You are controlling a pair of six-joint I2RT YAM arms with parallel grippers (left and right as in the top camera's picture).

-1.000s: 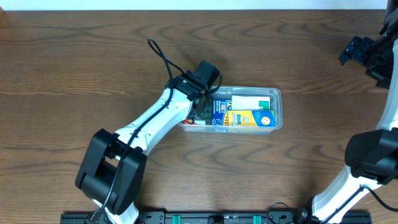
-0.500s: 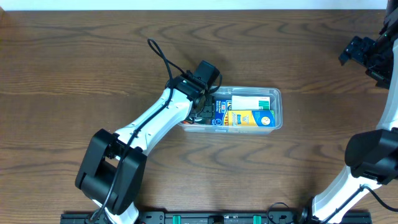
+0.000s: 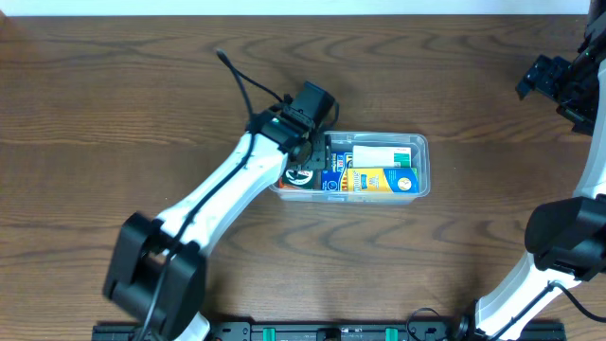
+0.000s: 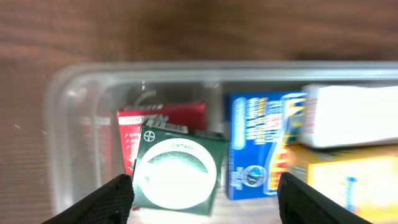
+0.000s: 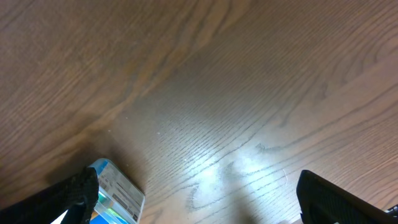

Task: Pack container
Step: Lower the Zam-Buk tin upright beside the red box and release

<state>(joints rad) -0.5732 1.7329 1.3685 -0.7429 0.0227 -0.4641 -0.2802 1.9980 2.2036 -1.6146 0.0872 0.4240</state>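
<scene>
The clear plastic container [image 3: 423, 142] stands at the table's middle and holds a white box [image 3: 383, 153], a yellow box [image 3: 383, 180] and a blue box [image 3: 333, 176]. My left gripper [image 3: 310, 159] hovers open over the container's left end. In the left wrist view the container [image 4: 186, 70] holds a green box with a white circle [image 4: 177, 168], lying on a red box [image 4: 165, 118] beside the blue box [image 4: 255, 149]. The open fingers [image 4: 205, 199] straddle the green box without touching it. My right gripper [image 3: 551, 80] is open at the far right.
In the right wrist view a small blue-and-white box [image 5: 115, 193] lies in the container beside the left finger of the open right gripper [image 5: 205, 199]. The left arm's cable [image 3: 248, 90] loops over the table behind the container.
My left gripper has drawn up and back from the container's left end, leaving the green box inside. The right arm has not moved.
</scene>
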